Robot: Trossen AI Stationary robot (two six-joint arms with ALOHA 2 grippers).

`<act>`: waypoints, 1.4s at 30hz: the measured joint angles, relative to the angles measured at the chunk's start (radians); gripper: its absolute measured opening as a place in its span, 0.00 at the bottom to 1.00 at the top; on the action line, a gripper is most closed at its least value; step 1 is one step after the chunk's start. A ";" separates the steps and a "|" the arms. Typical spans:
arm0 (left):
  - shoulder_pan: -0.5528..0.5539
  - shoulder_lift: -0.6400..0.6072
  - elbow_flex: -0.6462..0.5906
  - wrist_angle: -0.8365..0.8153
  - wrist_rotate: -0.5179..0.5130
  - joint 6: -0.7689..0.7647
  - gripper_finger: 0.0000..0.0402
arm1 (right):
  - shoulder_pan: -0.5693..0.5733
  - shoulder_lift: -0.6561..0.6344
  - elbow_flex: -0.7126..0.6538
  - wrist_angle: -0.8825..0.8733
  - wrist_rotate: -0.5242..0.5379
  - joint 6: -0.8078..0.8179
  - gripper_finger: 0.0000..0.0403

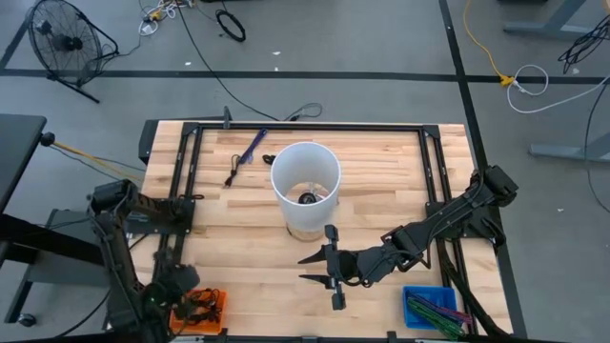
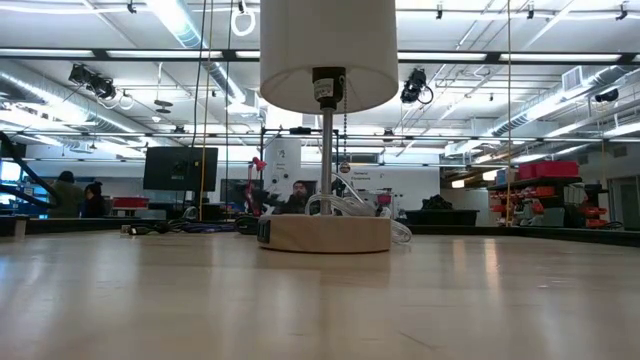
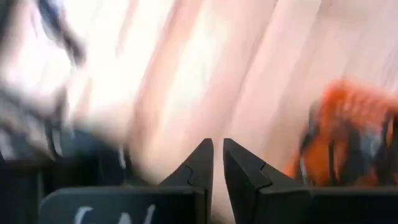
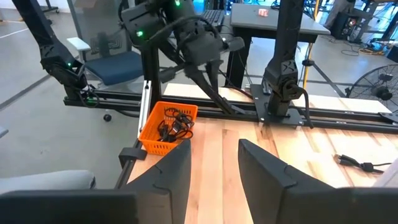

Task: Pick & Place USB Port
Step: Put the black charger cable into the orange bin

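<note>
A table lamp with a white shade (image 1: 305, 173) stands on its round wooden base (image 2: 325, 233) in the middle of the table. An orange bin (image 1: 202, 308) of black cables sits at the table's near left corner; it also shows in the right wrist view (image 4: 168, 126). My left gripper (image 3: 217, 158) hovers beside that bin with its fingers close together, holding nothing. My right gripper (image 1: 311, 268) is open, level above the table near the lamp's near side, pointing toward the table's left. No gripper shows in the low view.
A blue bin (image 1: 434, 310) with green and purple pieces sits at the near right corner. A dark cable with a blue part (image 1: 246, 157) lies on the table left of the lamp, toward the far edge. A black frame (image 1: 305, 127) runs around the tabletop.
</note>
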 joint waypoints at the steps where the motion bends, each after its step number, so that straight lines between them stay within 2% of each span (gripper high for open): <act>1: 0.009 -0.010 -0.010 0.004 -0.071 0.042 0.11 | -0.001 0.000 0.000 0.000 0.000 0.000 0.33; 3: 0.051 -0.025 -0.013 -0.010 -0.183 0.065 0.10 | -0.003 0.000 0.000 0.000 0.000 0.000 0.33; 9: 0.268 -0.114 -0.117 -0.011 -0.354 0.220 0.06 | -0.003 0.000 0.000 0.000 0.000 0.006 0.33; 13: 0.445 -0.222 -0.248 -0.012 -0.343 0.277 0.04 | -0.003 0.000 0.000 -0.017 -0.011 0.040 0.33; 16: 0.540 -0.334 -0.363 0.004 -0.396 0.281 0.03 | -0.002 0.000 -0.001 -0.043 -0.011 0.050 0.33; 22: 0.721 -0.593 -0.569 0.151 -0.473 0.360 0.01 | -0.003 0.000 -0.001 -0.048 -0.010 0.051 0.33; 27: 0.897 -0.729 -0.697 0.306 -0.490 0.474 0.02 | -0.003 0.000 -0.001 -0.040 -0.008 0.050 0.33; 30: 1.026 -0.761 -0.752 0.426 -0.472 0.617 0.02 | -0.003 0.000 -0.001 -0.039 -0.008 0.050 0.33; 34: 1.238 -0.767 -0.810 0.609 -0.391 0.837 0.02 | -0.003 0.000 -0.001 -0.035 -0.008 0.052 0.33; 38: 1.466 -0.766 -0.865 0.851 -0.218 1.084 0.02 | -0.003 0.000 -0.001 -0.036 -0.008 0.070 0.33; 42: 1.659 -0.765 -0.906 1.001 -0.070 1.214 0.02 | -0.003 0.000 -0.001 -0.037 -0.008 0.087 0.33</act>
